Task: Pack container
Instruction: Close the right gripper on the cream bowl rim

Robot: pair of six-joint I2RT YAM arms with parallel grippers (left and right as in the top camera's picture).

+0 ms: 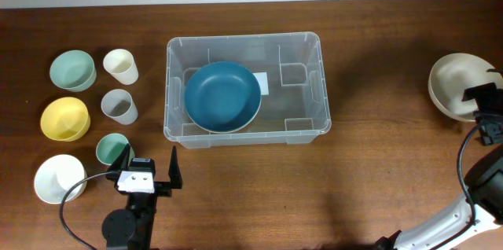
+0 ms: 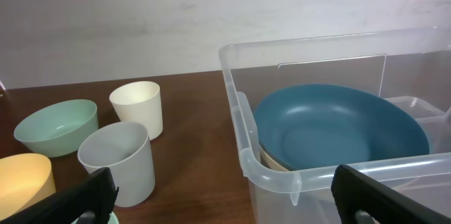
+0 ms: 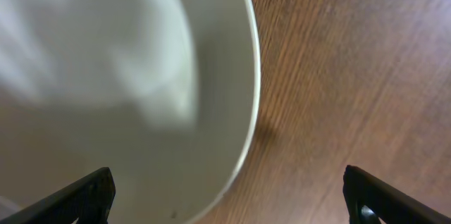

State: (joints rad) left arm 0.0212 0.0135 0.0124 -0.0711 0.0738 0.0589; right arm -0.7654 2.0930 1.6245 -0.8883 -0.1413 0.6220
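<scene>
Apart, left gripper (image 1: 149, 162) spread near container (image 1: 244, 39), right gripper (image 3: 227, 189) over bowl (image 1: 452, 81)

Our left gripper (image 1: 149, 161) stands wide open near the table (image 1: 377, 179) front edge; our right gripper (image 1: 487, 112), equally open, near the right edge.

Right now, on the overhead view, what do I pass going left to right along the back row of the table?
Mint green bowl → cream cup → the container, with a dark blue bowl in its left half → large off-white bowl near the right edge.
</scene>
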